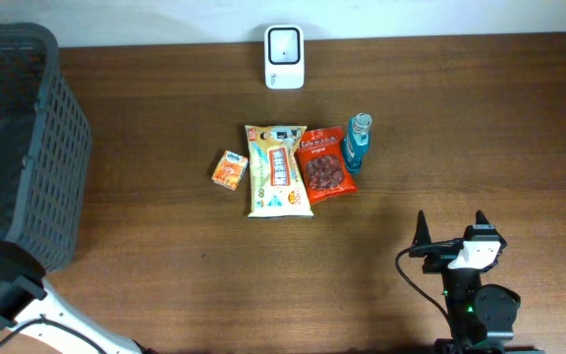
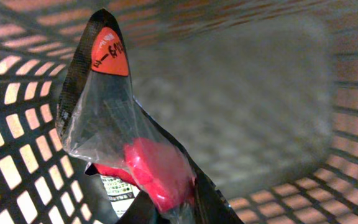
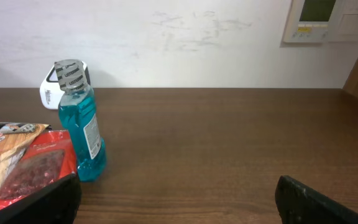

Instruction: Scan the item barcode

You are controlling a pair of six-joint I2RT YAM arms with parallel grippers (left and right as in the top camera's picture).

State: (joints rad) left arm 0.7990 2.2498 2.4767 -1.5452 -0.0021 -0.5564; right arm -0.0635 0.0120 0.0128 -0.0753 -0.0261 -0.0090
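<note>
Two hands, and only one shows plainly. The right hand [image 1: 451,222] sits low over the counter [image 1: 165,256] near its front right corner, its fingers [image 3: 33,200] spread wide apart with nothing between them, aimed level at the far wall. Behind it the right arm [image 1: 480,305] stands folded and compact at the counter's edge.

The left hand's camera looks into the dark mesh basket [image 1: 28,138], and a clear packet [image 2: 126,143] with black edges, an orange label and something red inside stands upright right in front of the lens. The fingers are clamped on it. The left arm [image 1: 8,290] angles in from the front left corner toward the basket's near side.

Further out, in the middle of the brown wooden counter, lie a small orange box [image 1: 230,170], a yellow snack bag [image 1: 278,170] and a red bag [image 1: 324,163], side by side, with a blue bottle [image 1: 358,144] standing just beside the red bag. A white scanner [image 1: 284,56] stands at the far edge. The wall behind is white, with a pale control panel [image 3: 325,18] mounted on it.
</note>
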